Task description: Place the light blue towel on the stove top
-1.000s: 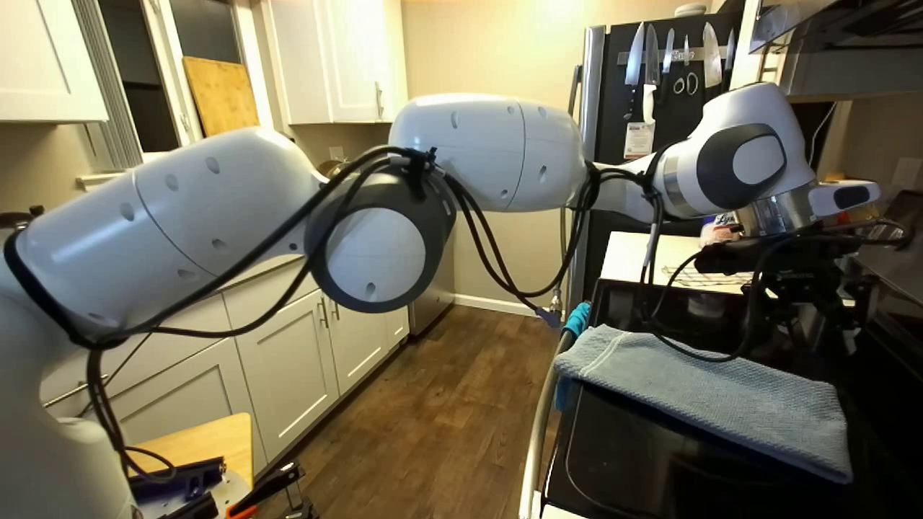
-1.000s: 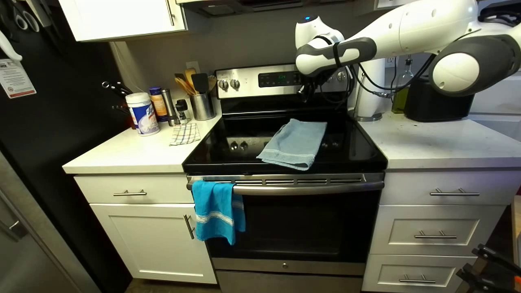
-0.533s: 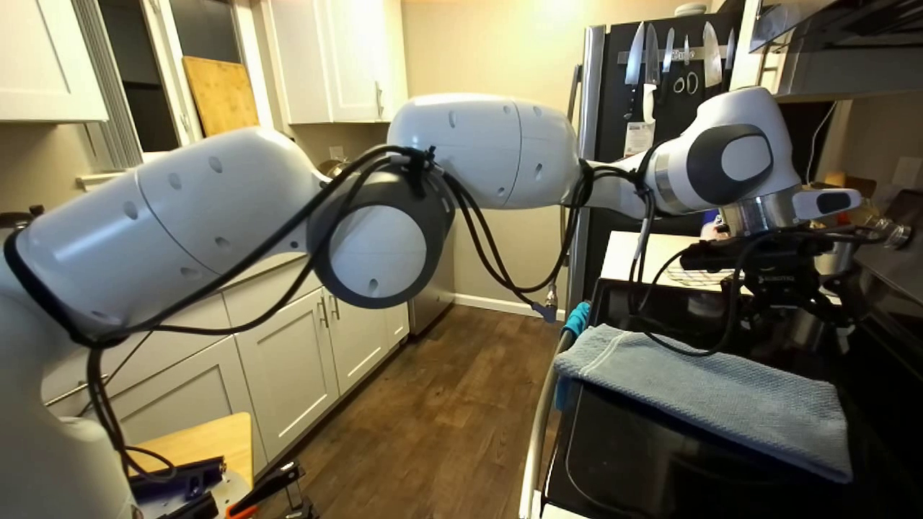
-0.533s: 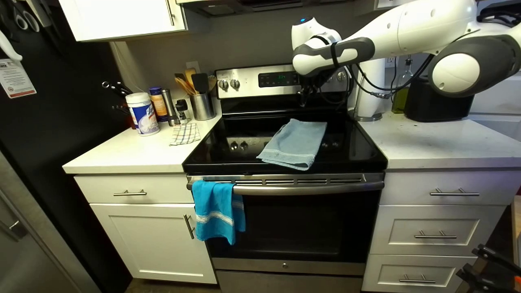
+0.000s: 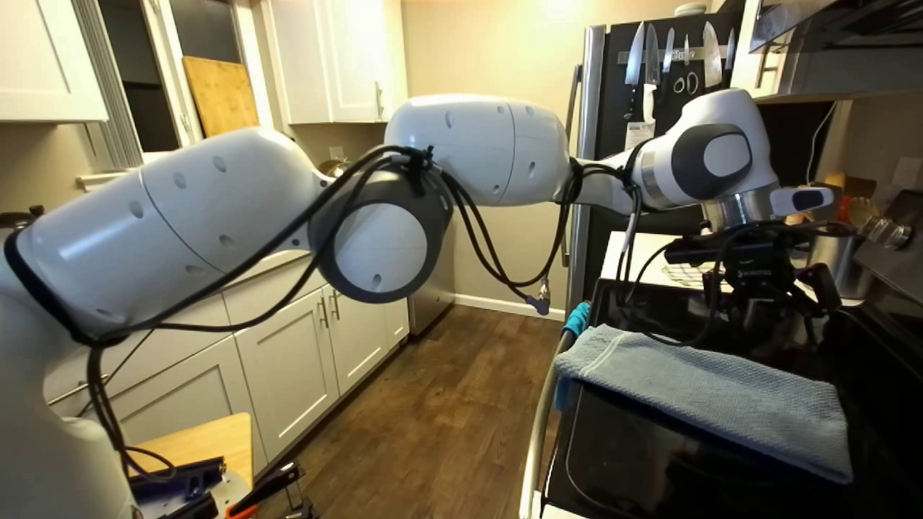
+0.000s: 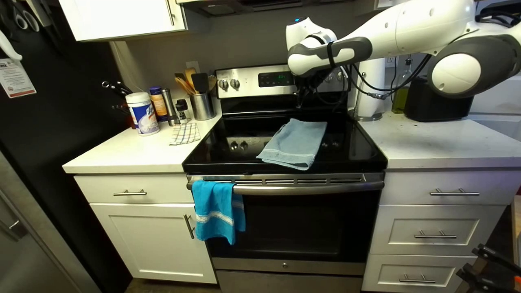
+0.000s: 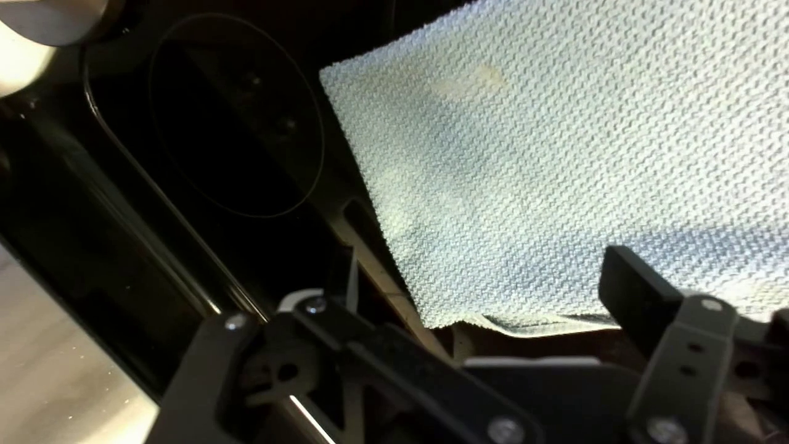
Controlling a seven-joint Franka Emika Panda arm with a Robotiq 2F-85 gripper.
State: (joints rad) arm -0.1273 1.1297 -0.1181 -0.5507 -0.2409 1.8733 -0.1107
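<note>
Light blue towel lies on the stove top, claw spread wide above.
Nearest in an exterior view, a turquoise towel with a white band hangs over the oven handle. Behind it the light blue towel lies folded and flat, its striped end at the front edge of the stove top. Farther back the claw hangs above the stove top, clear of the light blue towel; in the wrist view its 2 fingers stand well apart, that towel's edge showing between them. Beyond are the control panel and, on the white bench alongside, a metal pot of utensils.
</note>
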